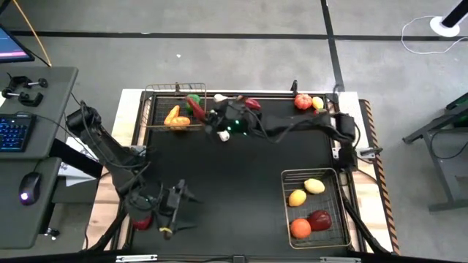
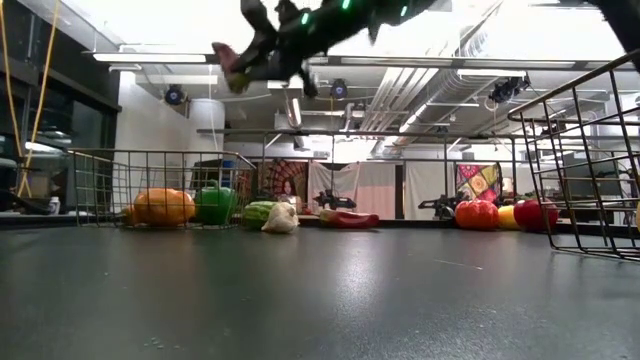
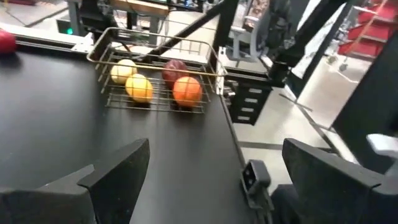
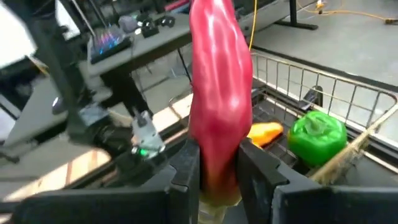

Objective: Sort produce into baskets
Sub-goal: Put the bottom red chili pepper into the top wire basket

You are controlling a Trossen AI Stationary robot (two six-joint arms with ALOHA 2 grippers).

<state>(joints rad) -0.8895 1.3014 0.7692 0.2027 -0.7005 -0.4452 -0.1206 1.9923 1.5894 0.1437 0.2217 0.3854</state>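
From above, the right gripper [image 1: 207,115] reaches along the table's [image 1: 241,175] far edge beside the coppery basket [image 1: 175,89], which holds an orange piece [image 1: 176,116] and a green pepper [image 1: 194,104]. The left gripper [image 1: 191,199], fingers spread and empty, waits near the front-left corner. At table level, garlic [image 2: 281,218] lies beside that basket. The left wrist view shows the silvery basket [image 3: 158,45] holding lemons [image 3: 138,87]. The right wrist view shows fingers [image 4: 184,163] clamped on a red pepper [image 4: 219,93].
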